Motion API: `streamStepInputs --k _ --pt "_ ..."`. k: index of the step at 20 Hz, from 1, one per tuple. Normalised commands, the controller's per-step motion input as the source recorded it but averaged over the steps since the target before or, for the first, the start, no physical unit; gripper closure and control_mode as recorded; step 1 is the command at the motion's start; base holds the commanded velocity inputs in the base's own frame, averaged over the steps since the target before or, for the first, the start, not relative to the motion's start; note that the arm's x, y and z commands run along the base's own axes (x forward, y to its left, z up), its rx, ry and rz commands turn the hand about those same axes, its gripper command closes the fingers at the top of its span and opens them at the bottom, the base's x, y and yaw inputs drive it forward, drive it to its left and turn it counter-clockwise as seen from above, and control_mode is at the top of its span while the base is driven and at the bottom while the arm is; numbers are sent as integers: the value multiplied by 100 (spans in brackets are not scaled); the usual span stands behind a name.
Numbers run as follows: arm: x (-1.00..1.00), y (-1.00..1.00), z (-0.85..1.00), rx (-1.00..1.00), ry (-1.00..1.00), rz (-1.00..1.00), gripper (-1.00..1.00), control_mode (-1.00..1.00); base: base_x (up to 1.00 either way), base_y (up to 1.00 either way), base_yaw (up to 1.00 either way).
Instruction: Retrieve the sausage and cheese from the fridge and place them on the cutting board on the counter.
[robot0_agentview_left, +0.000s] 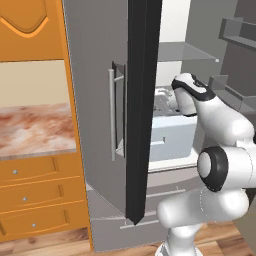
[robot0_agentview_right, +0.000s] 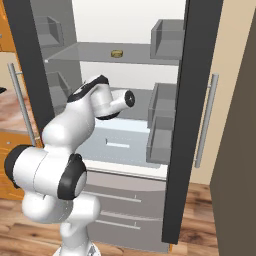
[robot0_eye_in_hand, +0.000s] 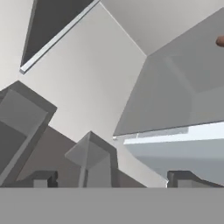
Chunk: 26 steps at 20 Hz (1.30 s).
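While the fridge stands with both doors swung wide, we have our arm reaching into its white interior, the wrist level with the middle glass shelf, just above the pale drawer. Our gripper is open — in the hand view its two dark fingertips stand far apart at the bottom edge, with nothing between them. Beyond them we see a glass shelf from below, grey door bins to one side, and a small reddish-brown end at the picture's right edge — possibly the sausage, too little to tell. A small yellowish round thing sits on the fridge's upper shelf. Left of the fridge runs the marbled counter over orange drawers.
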Motion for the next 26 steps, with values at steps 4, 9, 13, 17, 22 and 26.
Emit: streamStepInputs --k 4,9,13,17,22,26 --pt "0 40 0 0 -3 23 -100 -100 0 0 0" --pt "0 50 0 0 -2 24 -100 -100 0 0 0" --pt "-8 53 0 0 -7 24 -100 -100 0 0 0" --pt "-47 61 0 -1 -17 24 -100 -100 0 0 0" --pt "-100 84 0 -9 -38 19 -100 -100 0 0 0" --pt "-100 100 5 -11 -52 4 -100 -100 0 0 0"
